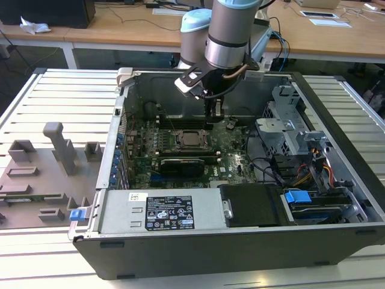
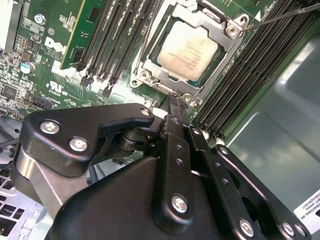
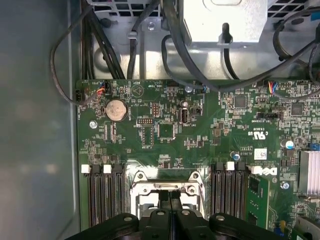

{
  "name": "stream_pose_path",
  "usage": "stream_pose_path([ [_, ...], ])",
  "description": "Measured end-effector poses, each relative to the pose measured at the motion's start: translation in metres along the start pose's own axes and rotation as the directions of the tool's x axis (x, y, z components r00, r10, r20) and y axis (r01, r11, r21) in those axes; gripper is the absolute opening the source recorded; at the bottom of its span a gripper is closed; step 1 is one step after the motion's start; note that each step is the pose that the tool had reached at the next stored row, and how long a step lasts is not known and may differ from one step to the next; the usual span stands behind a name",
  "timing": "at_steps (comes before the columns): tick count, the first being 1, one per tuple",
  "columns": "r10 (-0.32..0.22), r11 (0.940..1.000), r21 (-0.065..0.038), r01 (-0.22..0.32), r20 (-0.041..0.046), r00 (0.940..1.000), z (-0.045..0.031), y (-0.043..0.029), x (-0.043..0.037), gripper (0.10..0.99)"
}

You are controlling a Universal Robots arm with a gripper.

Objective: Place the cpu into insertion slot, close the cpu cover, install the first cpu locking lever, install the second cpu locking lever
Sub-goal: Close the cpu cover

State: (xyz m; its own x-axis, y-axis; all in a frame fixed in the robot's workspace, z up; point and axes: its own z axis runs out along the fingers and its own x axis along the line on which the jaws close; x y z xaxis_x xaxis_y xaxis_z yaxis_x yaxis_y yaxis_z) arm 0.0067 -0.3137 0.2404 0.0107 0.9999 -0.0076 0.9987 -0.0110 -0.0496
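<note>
The cpu (image 2: 187, 47), with its pale metal top up, lies in the insertion slot (image 1: 191, 139) on the green motherboard (image 3: 165, 130). The silver cpu cover (image 2: 210, 17) lies flat around it as a frame. A thin locking lever (image 2: 280, 17) sticks out from one corner of the socket. My gripper (image 2: 172, 100) is shut with nothing between its black fingers, and its tips sit at the socket's metal edge (image 3: 142, 187). In the exterior view the gripper (image 1: 212, 117) hangs just behind the socket, inside the open computer case.
Black memory slots (image 2: 250, 70) flank the socket on both sides. Black cables (image 3: 175, 45) and a drive cage (image 1: 289, 120) crowd the exterior view's right. A power supply (image 1: 162, 211) fills the case front. A grey fixture board (image 1: 42, 174) lies outside at the exterior view's left.
</note>
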Motion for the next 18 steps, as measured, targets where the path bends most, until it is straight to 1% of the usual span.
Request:
stream_pose_path([
  [10,0.0,1.0,0.0,0.0,0.0001,1.0,0.0006,-0.0122,-0.0001,0.106],
  [11,0.0,1.0,0.0,0.0,0.0001,1.0,0.0007,-0.0147,-0.0002,0.106],
  [18,0.0,1.0,0.0,0.0,-0.0001,1.0,0.0013,-0.024,-0.0002,0.106],
])
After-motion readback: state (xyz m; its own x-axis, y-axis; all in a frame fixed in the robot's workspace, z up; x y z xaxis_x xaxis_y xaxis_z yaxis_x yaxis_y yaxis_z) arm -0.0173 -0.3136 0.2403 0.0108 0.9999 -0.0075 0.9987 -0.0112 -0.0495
